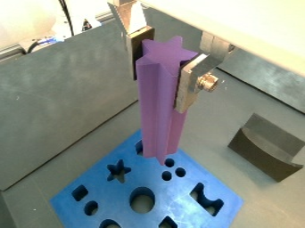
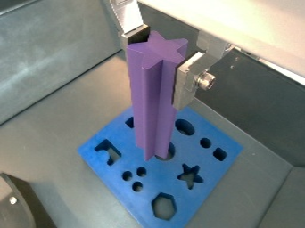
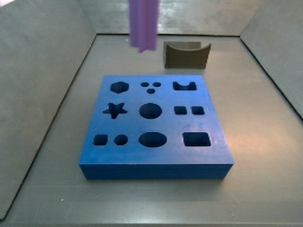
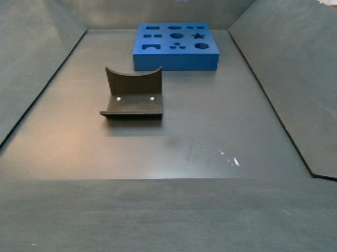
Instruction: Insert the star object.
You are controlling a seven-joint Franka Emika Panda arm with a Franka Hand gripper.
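**Star prism held high above the board, its cutout off to one side**

The grey enclosure floor (image 4: pixel 198 148) is bare apart from the dark fixture (image 4: pixel 132 94) and, well apart from it, the blue shape board (image 3: pixel 154 120) near the far wall (image 3: pixel 213 16). The board carries many differently shaped holes, so the main risk is landing in the wrong one: the long purple star prism (image 1: pixel 161 98) hangs upright above the board, apparently over its middle holes, while the star-shaped hole (image 3: pixel 115 110) lies off to the side. A descent without a sideways shift, or with the prism's points rotated out of line, would likely jam on the board face. The gripper (image 2: pixel 161 64) clamps the prism's upper end between its silver fingers (image 1: pixel 191 82); a long overhang could tilt under contact.
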